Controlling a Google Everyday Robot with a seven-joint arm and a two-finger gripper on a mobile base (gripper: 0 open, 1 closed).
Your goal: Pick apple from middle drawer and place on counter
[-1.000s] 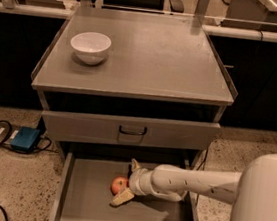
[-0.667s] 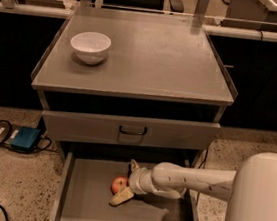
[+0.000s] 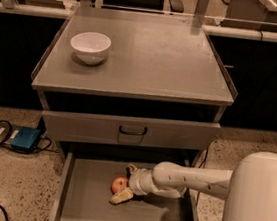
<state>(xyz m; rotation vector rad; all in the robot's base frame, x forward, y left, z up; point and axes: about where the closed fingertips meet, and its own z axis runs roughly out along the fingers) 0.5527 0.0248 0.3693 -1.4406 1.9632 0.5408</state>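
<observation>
The apple (image 3: 117, 185), small and red-orange, lies on the floor of the open middle drawer (image 3: 85, 196), near its centre. My gripper (image 3: 122, 183) reaches into the drawer from the right on a white arm and sits right at the apple, on its right side. The counter (image 3: 155, 59) is the flat grey top of the cabinet, above the drawer.
A white bowl (image 3: 90, 46) stands on the counter's left part. The closed upper drawer front (image 3: 131, 130) with a dark handle overhangs the back of the open drawer. A blue box with cables (image 3: 25, 139) lies on the speckled floor at the left. My white arm body (image 3: 257, 208) fills the lower right.
The arm has crept slightly to the left; the gripper and the apple stay in the same place in the drawer.
</observation>
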